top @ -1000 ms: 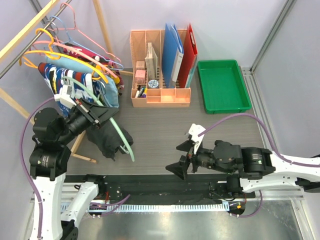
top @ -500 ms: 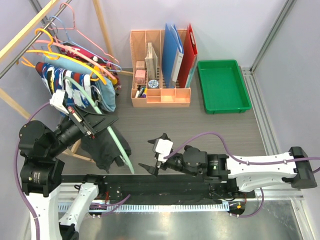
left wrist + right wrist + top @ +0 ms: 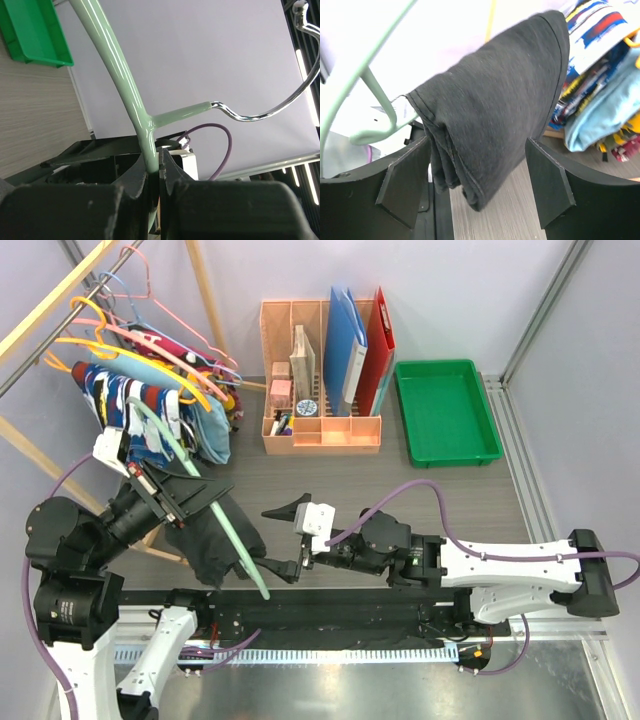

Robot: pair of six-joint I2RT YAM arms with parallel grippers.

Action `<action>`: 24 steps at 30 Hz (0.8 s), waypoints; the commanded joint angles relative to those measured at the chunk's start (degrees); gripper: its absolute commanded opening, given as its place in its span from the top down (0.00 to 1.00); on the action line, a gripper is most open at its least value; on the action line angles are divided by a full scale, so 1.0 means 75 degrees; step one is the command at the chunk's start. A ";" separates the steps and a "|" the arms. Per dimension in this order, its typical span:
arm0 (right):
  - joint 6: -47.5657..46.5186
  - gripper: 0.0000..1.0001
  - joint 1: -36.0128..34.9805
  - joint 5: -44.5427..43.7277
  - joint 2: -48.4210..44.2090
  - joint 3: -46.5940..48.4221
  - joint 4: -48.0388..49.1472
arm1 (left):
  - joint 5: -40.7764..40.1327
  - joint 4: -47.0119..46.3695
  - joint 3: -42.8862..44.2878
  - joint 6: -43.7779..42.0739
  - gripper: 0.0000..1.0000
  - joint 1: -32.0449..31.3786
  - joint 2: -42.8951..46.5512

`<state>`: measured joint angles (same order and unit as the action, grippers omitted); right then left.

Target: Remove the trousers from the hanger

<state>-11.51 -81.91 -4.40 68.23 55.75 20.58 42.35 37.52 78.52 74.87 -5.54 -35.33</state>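
Note:
A pale green hanger [image 3: 240, 550] slants down over the table's left side, with black trousers [image 3: 205, 540] draped over it. My left gripper [image 3: 190, 495] is shut on the hanger; in the left wrist view the hanger's stem [image 3: 120, 75] rises from between the pinched fingers of the left gripper [image 3: 152, 167], and its metal hook [image 3: 280, 100] curves off to the right. My right gripper [image 3: 280, 540] is open. In the right wrist view its two fingers stand on either side of the trousers' [image 3: 495, 115] hanging folded end, apart from the cloth.
More trousers in prints and light blue [image 3: 150, 405] hang on coloured hangers from the wooden rack at the back left. An orange desk organiser [image 3: 320, 380] with folders stands at the back middle. A green tray [image 3: 445, 410] lies to its right.
My right arm has swung left across the table until its fingers flank the black trousers, and they have narrowed a little. The left arm has drawn the hanger slightly nearer.

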 commanded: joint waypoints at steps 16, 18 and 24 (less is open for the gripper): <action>-0.0574 0.37 0.0093 -0.0023 0.0571 0.0302 0.0702 | 0.0459 -0.1627 0.0499 0.0517 1.00 0.0012 0.0141; -0.0645 0.37 0.0105 0.0013 0.0513 0.0255 0.0655 | 0.0482 -0.1686 0.0499 0.0552 1.00 0.0012 0.0129; -0.0774 0.34 0.0152 0.0258 0.0372 0.0243 0.0198 | 0.0541 -0.1803 0.0464 0.0611 1.00 0.0024 0.0105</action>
<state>-15.77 -81.47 -2.70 73.14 56.80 21.69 43.81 34.04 78.76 79.18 -5.54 -34.87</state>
